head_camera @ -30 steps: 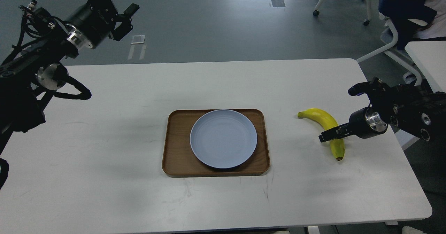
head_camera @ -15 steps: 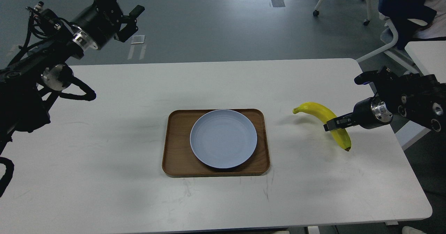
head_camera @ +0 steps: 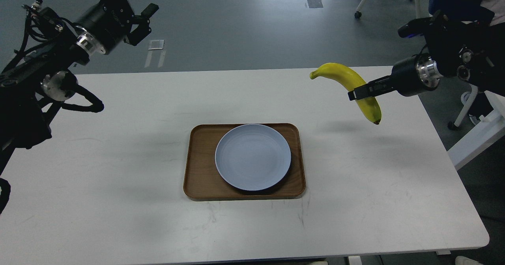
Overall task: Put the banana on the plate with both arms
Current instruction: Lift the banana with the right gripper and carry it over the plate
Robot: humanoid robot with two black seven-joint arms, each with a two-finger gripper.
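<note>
The right jaws are pinched on the banana a little past its middle, towards the dark tip, and carry it in the air, clear of the surface. It hangs over the far right part of the surface, stem end pointing left and slightly up, dark tip hanging down to the right. A soft shadow lies on the white top beneath it.

The right arm comes in from the right edge, its silver wrist ring just behind the jaws, which point steeply down.

Nothing lies between the banana and the plate. The plate sits well apart from it, down and to the left, on a brown tray near the middle of the surface; it covers much of the tray and is bare.

The left jaws are raised at the far left, beyond the back edge of the surface, holding nothing; the black fingers look spread, though they are small and dark against the floor. The left arm loops with cables down the left edge.

The banana is bright yellow, evenly curved and whole, with a greenish stem.

Behind it, chair legs on castors stand on the grey floor.
</note>
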